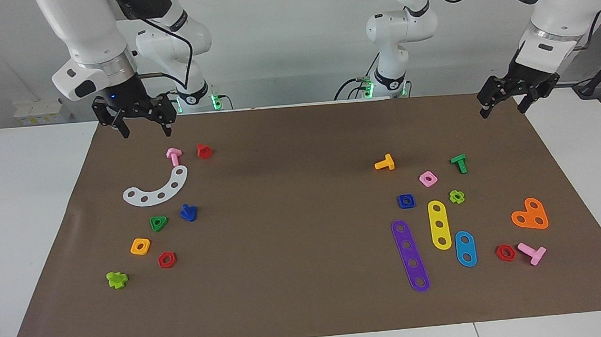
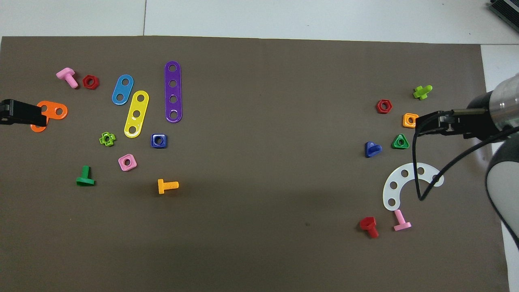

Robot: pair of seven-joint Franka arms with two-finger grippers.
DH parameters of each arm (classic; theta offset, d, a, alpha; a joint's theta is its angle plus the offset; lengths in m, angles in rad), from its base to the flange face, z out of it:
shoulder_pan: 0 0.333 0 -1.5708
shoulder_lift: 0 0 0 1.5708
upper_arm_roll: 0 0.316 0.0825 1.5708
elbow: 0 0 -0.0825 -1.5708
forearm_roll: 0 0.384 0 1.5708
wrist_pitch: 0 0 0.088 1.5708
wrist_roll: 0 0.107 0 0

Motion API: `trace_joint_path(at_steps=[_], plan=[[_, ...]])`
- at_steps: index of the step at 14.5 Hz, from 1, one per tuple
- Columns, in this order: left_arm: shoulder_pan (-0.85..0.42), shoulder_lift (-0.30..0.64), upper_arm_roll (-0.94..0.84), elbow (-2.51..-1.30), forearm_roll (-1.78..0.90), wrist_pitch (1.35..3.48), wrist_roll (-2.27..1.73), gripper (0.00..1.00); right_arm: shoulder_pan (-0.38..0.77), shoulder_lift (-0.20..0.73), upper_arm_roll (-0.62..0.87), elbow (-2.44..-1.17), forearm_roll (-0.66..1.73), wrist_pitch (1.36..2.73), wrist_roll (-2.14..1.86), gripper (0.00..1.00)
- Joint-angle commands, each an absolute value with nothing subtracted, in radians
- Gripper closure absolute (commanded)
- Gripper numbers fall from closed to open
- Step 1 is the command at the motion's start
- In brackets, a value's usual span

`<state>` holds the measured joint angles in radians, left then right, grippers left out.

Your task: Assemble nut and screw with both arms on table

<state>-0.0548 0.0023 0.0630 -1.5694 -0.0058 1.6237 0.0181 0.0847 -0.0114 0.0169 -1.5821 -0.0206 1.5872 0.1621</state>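
Note:
The dark-blue square nut [image 1: 406, 200] [image 2: 159, 140] lies flat on the brown mat of the table [image 1: 305, 231] toward the left arm's end, beside a yellow strip. The dark-blue screw [image 1: 189, 213] [image 2: 372, 149] with a triangular head lies toward the right arm's end, next to a green triangular nut [image 1: 158, 223]. My right gripper [image 1: 146, 133] [image 2: 418, 123] hangs open and empty over the mat's right end, well above the pieces. My left gripper [image 1: 503, 111] [image 2: 40, 115] hangs open and empty over the middle of the mat's left end.
Around the screw lie a white arc plate [image 1: 158, 189], pink bolt [image 1: 173, 155], red bolt [image 1: 204, 151], orange square nut [image 1: 140, 246] and red hex nut [image 1: 166, 260]. Around the nut lie a pink square nut [image 1: 428, 178], purple strip [image 1: 411, 256], blue strip [image 1: 465, 248] and orange plate [image 1: 530, 215].

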Motion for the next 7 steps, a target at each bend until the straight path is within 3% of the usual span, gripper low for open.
trace_joint_path(at_steps=[1, 7], plan=[[-0.049, -0.025, 0.060, -1.601, -0.014, 1.634, 0.008, 0.00, 0.075, -0.029, 0.020, -1.605, 0.002, 1.597, 0.150, 0.00], [-0.049, -0.025, 0.060, -1.600, -0.014, 1.632, 0.008, 0.00, 0.072, -0.034, 0.018, -1.606, 0.003, 1.583, 0.135, 0.00]])
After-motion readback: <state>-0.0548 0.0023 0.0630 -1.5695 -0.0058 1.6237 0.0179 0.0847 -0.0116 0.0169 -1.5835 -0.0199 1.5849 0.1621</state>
